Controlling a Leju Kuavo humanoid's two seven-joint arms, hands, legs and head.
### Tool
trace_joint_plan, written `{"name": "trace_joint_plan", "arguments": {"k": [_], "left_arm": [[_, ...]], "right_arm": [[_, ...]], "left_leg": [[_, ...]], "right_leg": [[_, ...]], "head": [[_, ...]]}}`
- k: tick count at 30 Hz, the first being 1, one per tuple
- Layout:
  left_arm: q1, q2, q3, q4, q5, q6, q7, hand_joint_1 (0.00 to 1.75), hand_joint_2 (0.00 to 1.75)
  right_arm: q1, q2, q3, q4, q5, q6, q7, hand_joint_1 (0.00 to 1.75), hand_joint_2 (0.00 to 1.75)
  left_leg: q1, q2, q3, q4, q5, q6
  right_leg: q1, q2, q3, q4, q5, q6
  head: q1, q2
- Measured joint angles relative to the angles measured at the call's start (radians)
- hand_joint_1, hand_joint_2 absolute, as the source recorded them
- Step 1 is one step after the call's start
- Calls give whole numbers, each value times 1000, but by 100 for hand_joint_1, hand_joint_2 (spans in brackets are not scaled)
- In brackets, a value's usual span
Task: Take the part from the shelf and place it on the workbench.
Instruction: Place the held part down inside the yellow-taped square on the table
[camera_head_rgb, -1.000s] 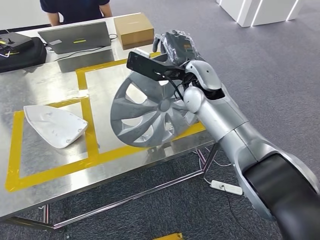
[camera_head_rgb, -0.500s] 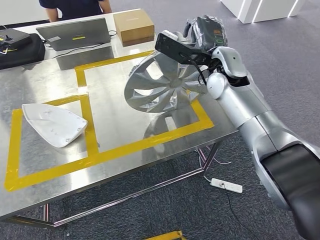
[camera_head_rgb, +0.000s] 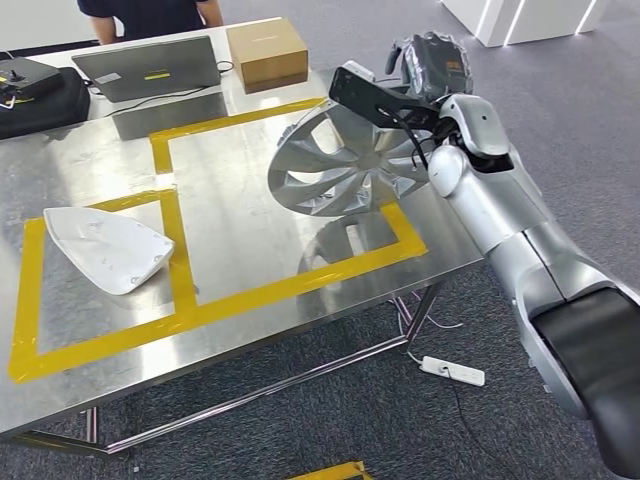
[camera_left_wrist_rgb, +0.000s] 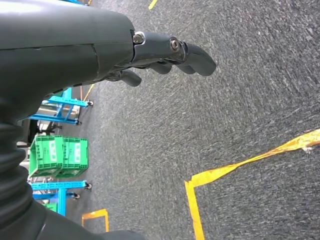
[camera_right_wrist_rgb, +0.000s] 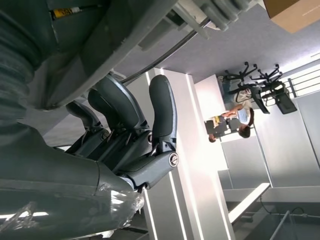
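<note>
A silver wheel cover (camera_head_rgb: 340, 165) hangs tilted just above the steel workbench (camera_head_rgb: 226, 230), over the right-hand rectangle of yellow tape (camera_head_rgb: 343, 265). My right hand (camera_head_rgb: 430, 65) grips its far upper rim, and the right wrist view has the fingers (camera_right_wrist_rgb: 128, 125) curled around that grey rim. The cover's reflection lies on the metal beneath its lower edge. My left hand (camera_left_wrist_rgb: 166, 52) hangs over grey carpet, fingers loosely extended with nothing in them.
A white shell-shaped part (camera_head_rgb: 106, 250) lies in the left taped rectangle. At the bench's far side are a laptop (camera_head_rgb: 147, 68), a cardboard box (camera_head_rgb: 268, 52) and a black bag (camera_head_rgb: 38, 100), with a person (camera_head_rgb: 151, 12) behind. A power strip (camera_head_rgb: 453, 373) lies on the floor.
My right arm has carried the wheel cover to the right and farther over the bench, and the cover has tipped from nearly upright to a flatter tilt.
</note>
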Motion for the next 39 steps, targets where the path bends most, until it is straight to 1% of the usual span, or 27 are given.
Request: {"name": "trace_joint_plan", "arguments": {"k": [8,23,28,35,39], "left_arm": [[-1,0,-16,0,5,-1,9,0,175],[-8,-3,-24,0,12,-2,17,0,175],[-8,-3,-24,0,17,-3,17,0,175],[-8,-4,-25,0,21,-4,18,0,175],[-8,-5,-25,0,22,-5,18,0,175]], "right_arm": [[13,8,0,7,-4,-9,-5,175,175],[50,99,-2,51,-18,-28,-17,175,175],[57,120,-2,66,-21,-30,-20,175,175],[70,153,-2,85,-26,-30,-23,175,175],[94,166,-2,99,-28,-28,-21,175,175]], "left_leg": [[0,0,0,0,0,0],[0,1,9,-1,0,0],[0,1,13,-1,0,0],[0,1,15,-2,0,0],[0,1,15,-1,2,0]], "right_leg": [[0,0,1,0,0,0],[0,2,6,0,0,-1],[1,2,2,-1,-1,-1],[0,2,4,-1,0,-1],[0,1,5,-1,1,-1]], "head": [[0,0],[0,0],[0,0],[0,0],[0,0]]}}
